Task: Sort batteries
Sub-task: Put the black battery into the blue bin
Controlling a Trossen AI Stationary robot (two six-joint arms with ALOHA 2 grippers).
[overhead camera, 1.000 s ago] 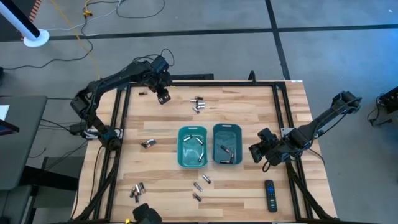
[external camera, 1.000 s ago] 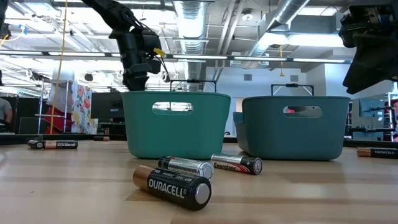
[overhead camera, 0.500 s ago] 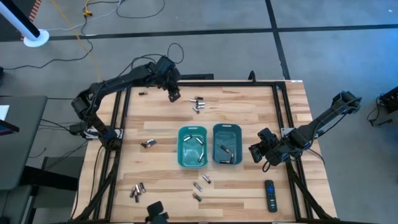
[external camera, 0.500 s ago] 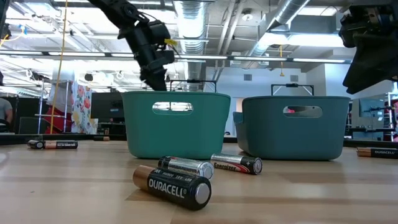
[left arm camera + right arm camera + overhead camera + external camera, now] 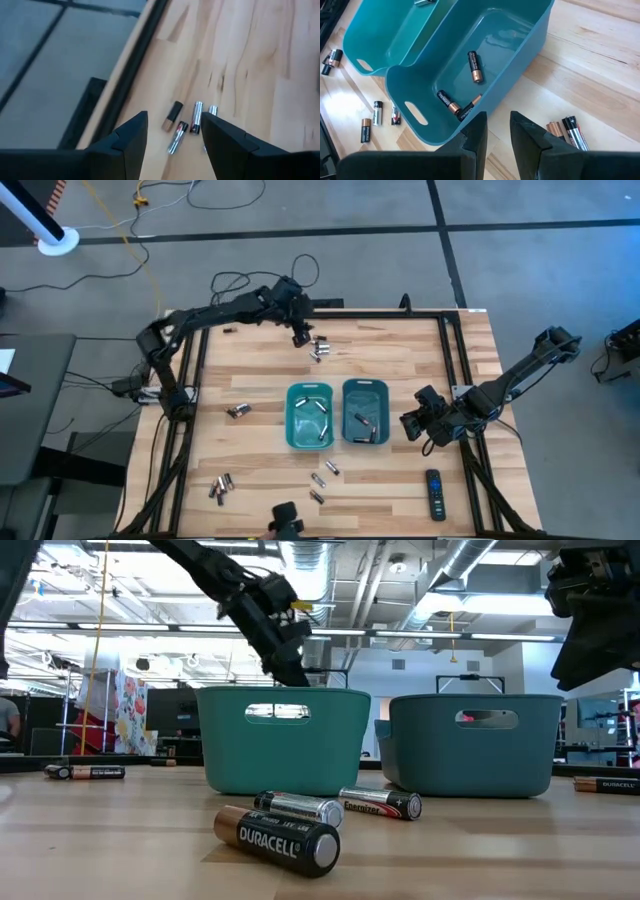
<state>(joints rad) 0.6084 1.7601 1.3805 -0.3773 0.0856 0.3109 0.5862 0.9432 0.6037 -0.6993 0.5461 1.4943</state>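
Two teal bins sit side by side in the middle of the wooden table [image 5: 400, 340], the left bin [image 5: 309, 416] holding silvery batteries [image 5: 318, 406] and the right bin [image 5: 365, 412] holding dark ones with copper ends [image 5: 475, 66]. More loose batteries lie scattered about: a small cluster at the far edge [image 5: 319, 347], a pair at the left [image 5: 237, 411], a group at the near left corner [image 5: 220, 488], and a few just in front of the bins [image 5: 324, 473], which the low view shows close up as a Duracell cell [image 5: 277, 837] with two others behind it. The left gripper [image 5: 300, 335] reaches out over the far edge, right beside the far cluster, and in its wrist view its two fingers [image 5: 131, 134] stand well apart with nothing between them, the little cells [image 5: 186, 127] lying on the wood beyond the tips. The right gripper [image 5: 412, 425] hangs just to the right of the right bin; its fingers [image 5: 476, 131] are set a narrow gap apart and grip nothing that I can see, with a few batteries [image 5: 567, 131] on the table close by. A black remote control [image 5: 434, 494] lies at the near right
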